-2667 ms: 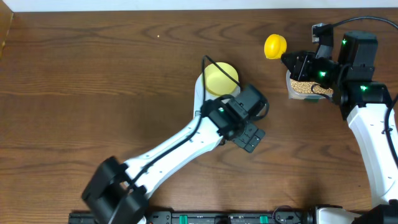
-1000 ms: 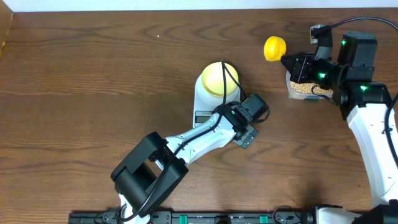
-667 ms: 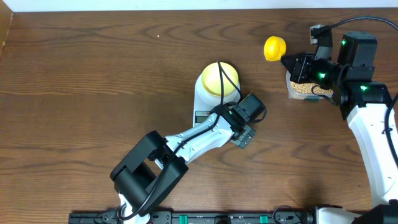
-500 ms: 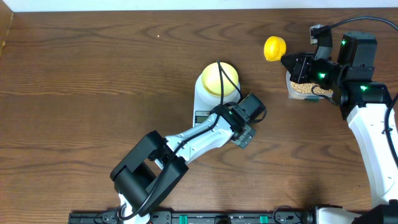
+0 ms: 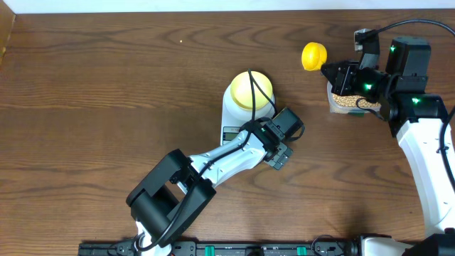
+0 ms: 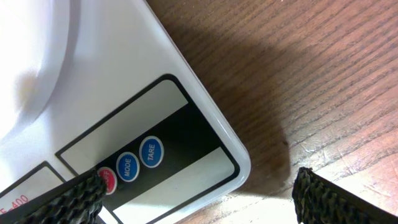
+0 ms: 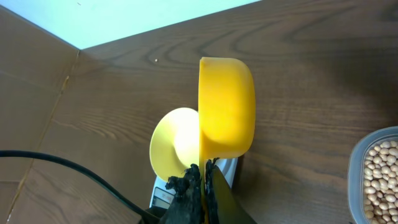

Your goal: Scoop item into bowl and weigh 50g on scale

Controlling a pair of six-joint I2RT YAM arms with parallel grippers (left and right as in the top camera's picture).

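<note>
The pale yellow bowl [image 5: 250,91] sits on the white scale [image 5: 229,121], and I see nothing in the part of it that shows. My left gripper [image 5: 279,151] is open at the scale's display end. In the left wrist view its fingers [image 6: 199,202] straddle the scale's corner [image 6: 205,124], and the left finger lies over the red button. My right gripper [image 5: 329,70] is shut on the handle of the bright yellow scoop [image 5: 314,54], held on edge above the table. The beans [image 5: 345,100] lie in a clear tub under the right arm. The right wrist view shows the scoop [image 7: 227,106], bowl [image 7: 173,144] and beans [image 7: 378,177].
The clear tub [image 7: 356,171] stands at the right, near the table's far edge. The left arm [image 5: 213,167] stretches from the front edge up to the scale. A black cable [image 5: 257,84] arcs over the bowl. A white wall borders the far edge.
The left arm has swung off the scale, uncovering its display, and the gripper has edged toward the scale's buttons. The right arm and scoop have not moved.
</note>
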